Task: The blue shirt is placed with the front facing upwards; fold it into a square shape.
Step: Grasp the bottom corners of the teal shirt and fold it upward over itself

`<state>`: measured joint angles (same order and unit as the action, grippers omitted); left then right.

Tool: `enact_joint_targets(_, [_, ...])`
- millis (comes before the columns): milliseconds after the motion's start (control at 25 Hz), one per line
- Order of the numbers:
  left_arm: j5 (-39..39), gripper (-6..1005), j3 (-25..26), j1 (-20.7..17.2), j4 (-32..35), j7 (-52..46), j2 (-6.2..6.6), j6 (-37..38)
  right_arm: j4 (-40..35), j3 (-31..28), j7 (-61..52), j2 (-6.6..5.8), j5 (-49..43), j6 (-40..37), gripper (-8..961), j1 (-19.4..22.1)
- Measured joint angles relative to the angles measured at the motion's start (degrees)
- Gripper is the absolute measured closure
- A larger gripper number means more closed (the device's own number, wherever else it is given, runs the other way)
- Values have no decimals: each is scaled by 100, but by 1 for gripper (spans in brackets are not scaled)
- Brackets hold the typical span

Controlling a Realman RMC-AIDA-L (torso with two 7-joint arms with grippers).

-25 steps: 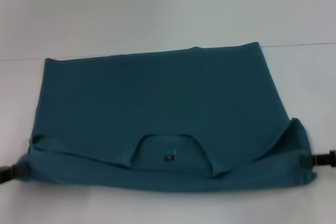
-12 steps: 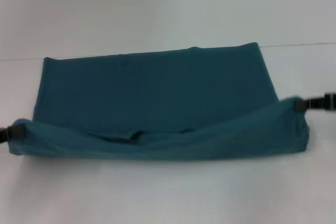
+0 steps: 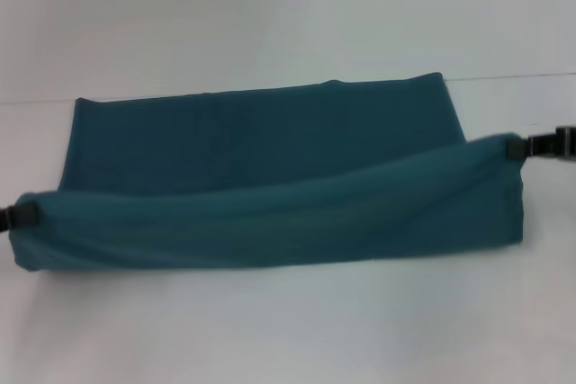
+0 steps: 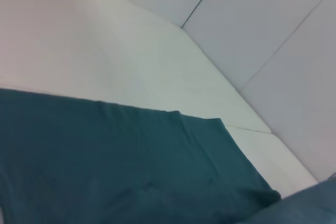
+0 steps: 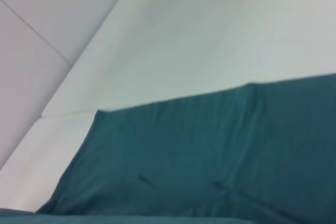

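The blue shirt (image 3: pixel 261 146) lies spread on the white table (image 3: pixel 270 15), plain teal cloth showing. Its near edge is lifted off the table as a long sagging band (image 3: pixel 270 222) hanging between my two grippers. My left gripper (image 3: pixel 22 216) is shut on the band's left corner at the left edge of the head view. At the right edge, slightly higher, my right gripper (image 3: pixel 520 147) is shut on the right corner. The collar is hidden behind the raised band. Both wrist views show flat shirt cloth (image 4: pixel 105 161) (image 5: pixel 210 150), part of the raised band, table and wall panels.
The white table surface (image 3: pixel 288 330) extends on all sides of the shirt. A thin seam line (image 3: pixel 513 76) crosses the table at the shirt's far edge. In the wrist views grey wall panels (image 4: pixel 273 14) rise beyond the table.
Both grippers have lifted the shirt's near edge and carried it toward the far edge. The collar opening, visible a second ago, is now covered by the raised fold.
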<state>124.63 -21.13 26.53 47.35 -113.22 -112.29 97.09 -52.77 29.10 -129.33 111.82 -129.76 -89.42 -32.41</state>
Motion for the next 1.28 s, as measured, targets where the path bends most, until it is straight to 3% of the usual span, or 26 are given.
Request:
enact_joint_targets(440, [-33,967,4,-370,47,0,-58,218,10,-27,74,24,20,-485,916,498])
enact_joint_targets(800, [1,965,127,-603,54,125,-108,654,55,67,338,128,-110,-756,916,916])
enact_joint_targets(1280, [331,965,85,-871,-3,375,-194,777,254,129,512,186,-411,-801,916,1064])
